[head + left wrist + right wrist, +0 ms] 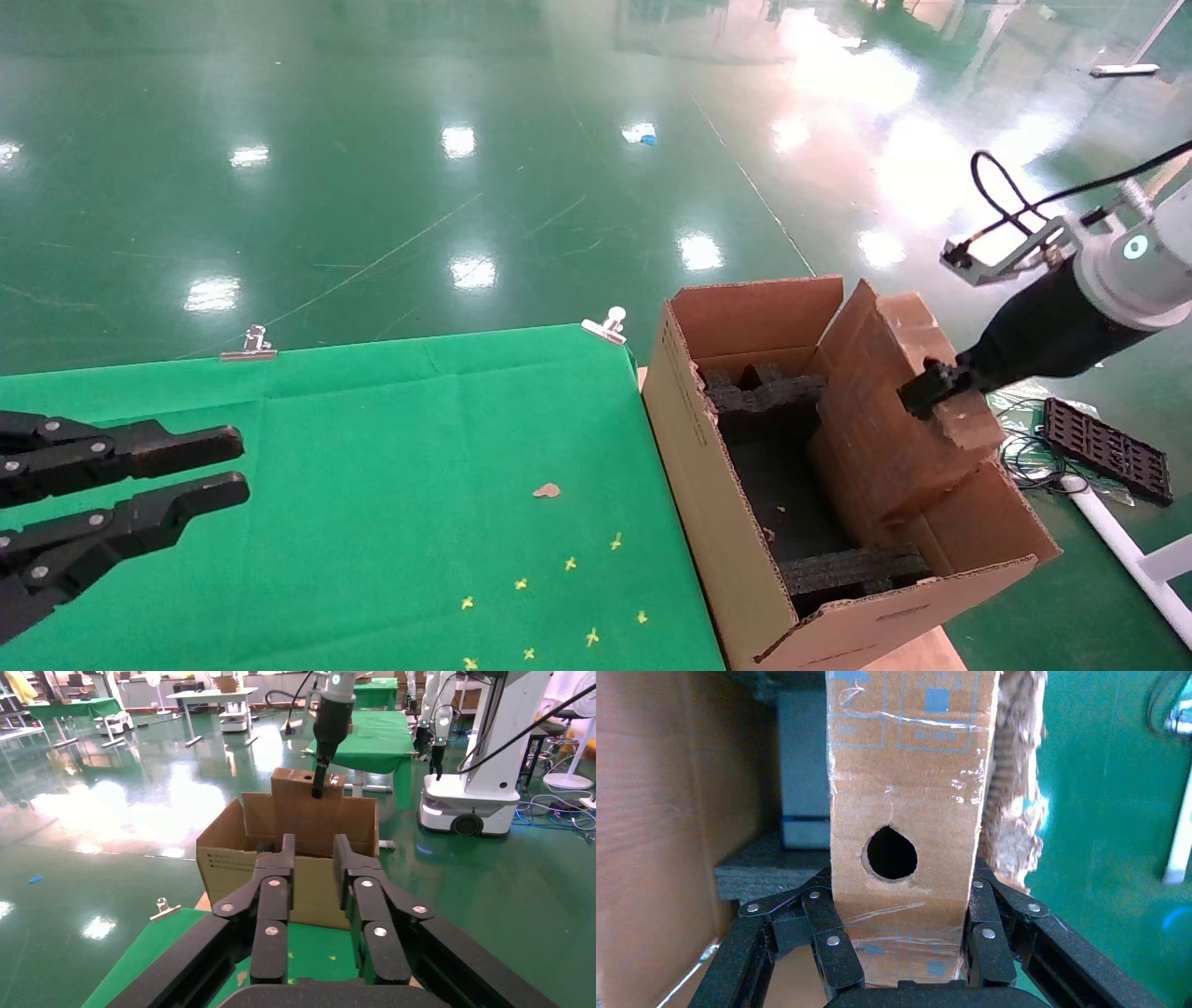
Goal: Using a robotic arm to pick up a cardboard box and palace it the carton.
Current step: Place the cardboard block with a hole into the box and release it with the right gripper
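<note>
The right hand (pixel 931 387) is clamped on the cardboard box (pixel 894 410), half down inside the carton (pixel 708 485) by its ragged flap (pixel 1014 811). Likely trouble: it snags there or tilts on the foam inserts (pixel 852 568). The left hand (pixel 200 475) idles, fingers slightly apart, over the green surface (pixel 419 438).

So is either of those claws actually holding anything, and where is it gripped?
Yes. The right gripper clamps the cardboard box across its thin, holed side, over the carton. The left gripper holds nothing.
</note>
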Controlling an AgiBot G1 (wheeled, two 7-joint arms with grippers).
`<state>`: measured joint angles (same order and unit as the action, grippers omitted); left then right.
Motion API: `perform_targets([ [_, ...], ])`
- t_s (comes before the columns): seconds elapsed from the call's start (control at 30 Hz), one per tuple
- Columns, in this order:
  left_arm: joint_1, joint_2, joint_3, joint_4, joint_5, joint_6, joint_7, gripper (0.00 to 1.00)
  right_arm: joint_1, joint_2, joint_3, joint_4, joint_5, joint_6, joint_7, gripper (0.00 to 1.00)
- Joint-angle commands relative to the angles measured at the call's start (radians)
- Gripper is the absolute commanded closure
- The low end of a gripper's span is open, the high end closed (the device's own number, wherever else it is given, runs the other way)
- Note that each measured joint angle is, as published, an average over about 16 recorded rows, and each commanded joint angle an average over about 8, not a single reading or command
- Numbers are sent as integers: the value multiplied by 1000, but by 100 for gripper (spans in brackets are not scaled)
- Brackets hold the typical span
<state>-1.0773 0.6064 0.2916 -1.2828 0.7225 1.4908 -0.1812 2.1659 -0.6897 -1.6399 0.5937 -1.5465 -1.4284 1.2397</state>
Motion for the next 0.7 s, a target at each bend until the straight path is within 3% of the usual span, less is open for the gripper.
perform_targets([
  [0.03,0,0,0,0,0,0,0,0,-26,-15,-7,-43,0,3,-2,100],
  [0.7,0,-1,1,0,-1,-1,1,0,-285,-130,21,-335,84,186,-150,100],
])
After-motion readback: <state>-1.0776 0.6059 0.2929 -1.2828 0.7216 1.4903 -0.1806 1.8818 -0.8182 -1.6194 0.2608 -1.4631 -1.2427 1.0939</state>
